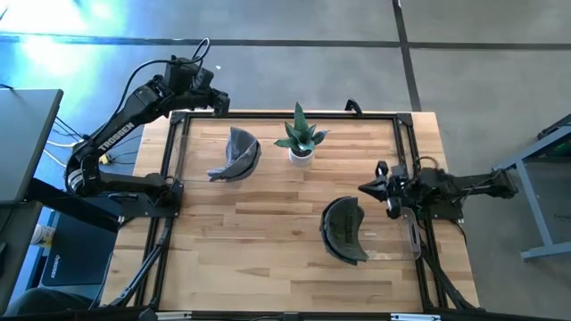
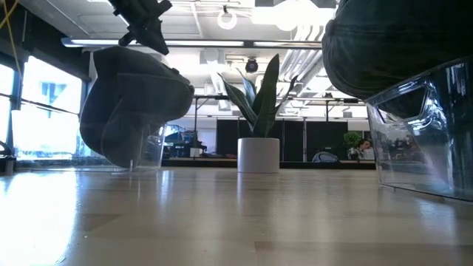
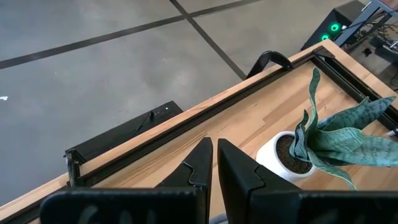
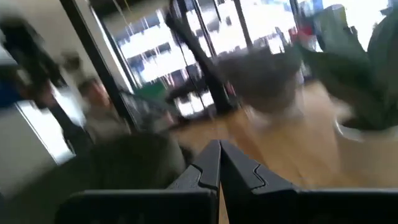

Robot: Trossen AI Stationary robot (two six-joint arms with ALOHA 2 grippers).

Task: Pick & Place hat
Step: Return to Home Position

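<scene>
Left gripper (image 1: 217,100): it hangs over the far left corner of the table (image 1: 268,259), raised above the wood.
Left jaws: the two fingers stand almost together, with only a thin slit between them, and they hold nothing.
Right gripper (image 1: 364,188): it is by the right side of the table and points toward the middle.
Right jaws: in the right wrist view the fingers meet, and nothing is between them.
Gray cap (image 1: 237,152): it sits in the left transparent bin (image 2: 153,146), lower than the left jaws and a little more toward the table's middle. It is near the jaws, but they do not grip it. Part of the cap comes up over the bin's wall.
Black cap (image 1: 343,227): it lies in the right transparent bin (image 2: 425,122), near the right jaws, off to one side of their tips and closer to the front edge of the table. The jaws do not grip it. In the low view the cap rises over the bin's rim.
Plant (image 1: 301,135): a small green plant in a white pot stands ahead of the left jaws, between the two grippers and just beside the gray cap's bin.
</scene>
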